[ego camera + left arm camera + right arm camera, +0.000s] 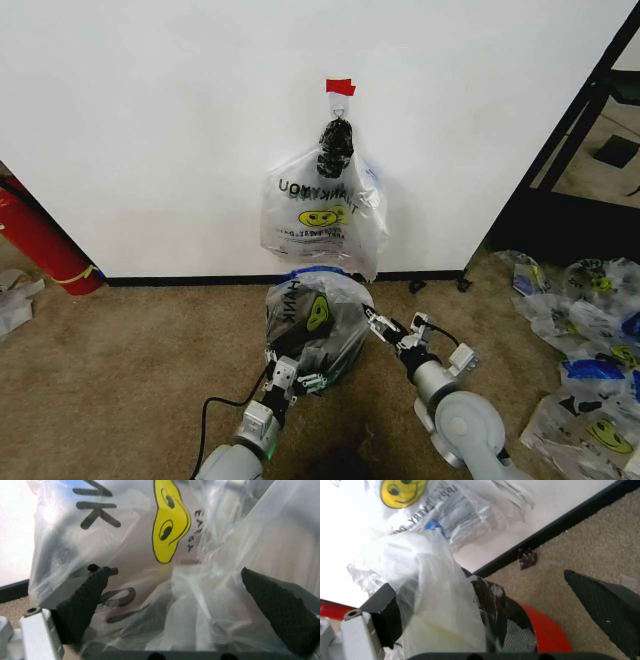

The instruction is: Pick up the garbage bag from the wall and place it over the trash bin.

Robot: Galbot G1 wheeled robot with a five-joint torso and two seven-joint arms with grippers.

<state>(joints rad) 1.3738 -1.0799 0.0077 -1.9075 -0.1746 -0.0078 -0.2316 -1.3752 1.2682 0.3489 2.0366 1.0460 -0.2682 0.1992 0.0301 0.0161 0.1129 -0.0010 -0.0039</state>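
Already the garbage bag [318, 312] lies draped over the trash bin [540, 637] on the carpet below the wall [150, 130]. Left end effector [298, 378] and right end effector [384, 326] flank it, each spread wide with plastic between the fingers.
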